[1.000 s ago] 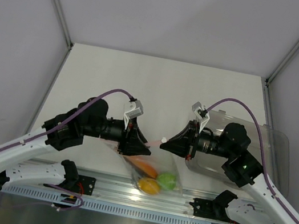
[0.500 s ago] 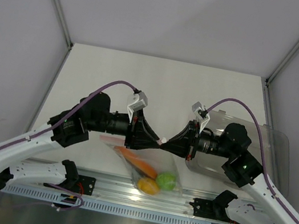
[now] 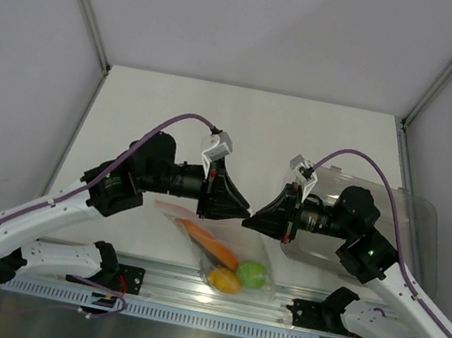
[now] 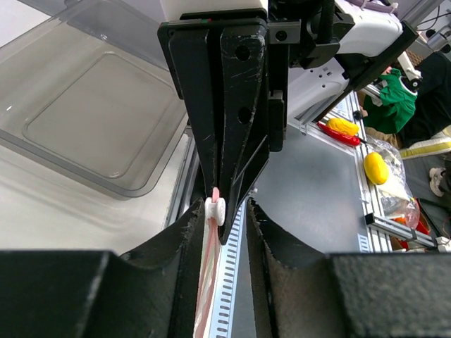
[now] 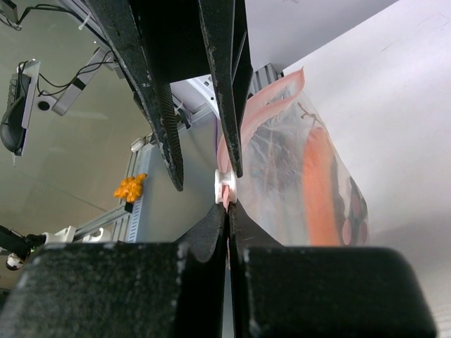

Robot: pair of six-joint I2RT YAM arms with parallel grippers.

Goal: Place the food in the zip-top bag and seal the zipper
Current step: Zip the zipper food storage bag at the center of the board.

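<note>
The two grippers meet tip to tip over the near part of the table (image 3: 242, 128), just above the bag (image 3: 232, 256).

The right gripper (image 3: 252, 221) is pinched tight on the zipper (image 4: 209, 282), just beside the white slider (image 4: 217, 210). The left gripper (image 3: 237, 207) has its fingers narrowly parted. They straddle the strip at the slider, which sits close to one finger with a gap to the other. The right wrist view shows no clamp there.

From that held edge the bag slopes down toward the arms' bases. Its lower end lies over the metal rail (image 3: 186, 295) at the table's near edge. Inside are the slice (image 3: 213, 244), the green fruit (image 3: 252, 272) and the yellow fruit (image 3: 226, 281), the two fruits lowest, by the rail. The pink strip runs left from the grippers under the left arm's wrist.

The tray (image 3: 416, 222) sits at the table's right edge, beneath and behind the right arm, close to the right wall. Beyond the grippers, white table top runs broad to the back wall. On the left it reaches the side wall. The arms' elbows spread outward, each near its own wall.
</note>
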